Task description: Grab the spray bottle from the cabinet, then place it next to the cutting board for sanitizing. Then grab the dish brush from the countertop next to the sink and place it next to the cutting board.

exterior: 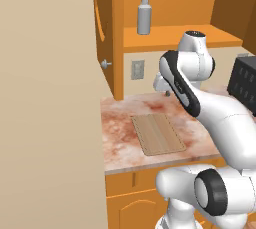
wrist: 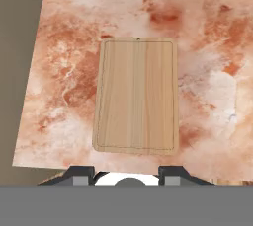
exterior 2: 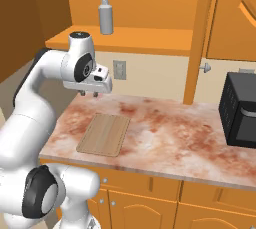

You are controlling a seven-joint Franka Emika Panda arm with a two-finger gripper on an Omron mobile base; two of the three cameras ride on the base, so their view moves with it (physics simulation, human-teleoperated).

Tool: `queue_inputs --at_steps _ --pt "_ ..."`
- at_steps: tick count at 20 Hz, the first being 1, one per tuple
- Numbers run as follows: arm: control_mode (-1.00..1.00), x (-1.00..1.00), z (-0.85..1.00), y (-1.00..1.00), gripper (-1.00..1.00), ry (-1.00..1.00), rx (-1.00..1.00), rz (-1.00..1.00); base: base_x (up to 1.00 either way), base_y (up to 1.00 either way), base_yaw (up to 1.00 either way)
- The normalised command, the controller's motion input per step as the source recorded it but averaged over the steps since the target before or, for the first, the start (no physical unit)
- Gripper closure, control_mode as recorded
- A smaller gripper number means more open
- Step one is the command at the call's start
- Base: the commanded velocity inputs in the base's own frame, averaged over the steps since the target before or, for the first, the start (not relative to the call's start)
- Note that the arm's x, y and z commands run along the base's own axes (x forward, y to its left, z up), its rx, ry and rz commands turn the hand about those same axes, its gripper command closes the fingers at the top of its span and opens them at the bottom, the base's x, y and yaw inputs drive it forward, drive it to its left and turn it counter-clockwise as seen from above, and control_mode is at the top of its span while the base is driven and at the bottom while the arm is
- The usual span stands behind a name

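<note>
bottle: spray bottle (exterior 2: 105,11) upright on the cabinet (exterior 2: 150,38) shelf, up and behind the cutting board (exterior 2: 103,134). Not grabbed yet, so step 1 looks barely begun.
board: flat on the desk (exterior 2: 170,133), near its front edge, long side running front-to-back. It's the drop ref, so everything is placed relative to it.
claw: claw (exterior 2: 93,93) hangs at the board's front end, pointing down at it, well clear of the surface, nothing in it. Fingers (wrist: 79,174) sit apart, partway, w/ the white robot base showing between them.
why: prob a neutral pose above the board; the bottle is higher, so the arm needs to go up and tip fwd to reach the shelf.
door: cabinet door (exterior: 103,23) swung open to the board's left, knob (exterior: 106,64) facing out, so the shelf is reachable.
clearance: bare desk on both long sides of the board, room for the bottle.
risk: bottle is tall and slim, prob tips easily; grip the body, not the neck.
other: black appliance (exterior 2: 240,110) well right of the board, out of the way.
</note>
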Motion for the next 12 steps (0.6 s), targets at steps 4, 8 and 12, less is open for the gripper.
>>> queue_inputs --at_steps 4,8,12 --pt "-1.0 -0.34 0.0 0.0 -1.0 -0.05 -0.01 0.0 0.0 0.0 0.0" --pt "-1.0 -0.71 0.07 0.08 -1.0 -0.28 -0.03 0.0 0.0 0.0 0.0" --pt "-1.0 -0.65 0.66 0.0 -1.0 -0.45 0.0 0.0 0.0 0.0 0.0"
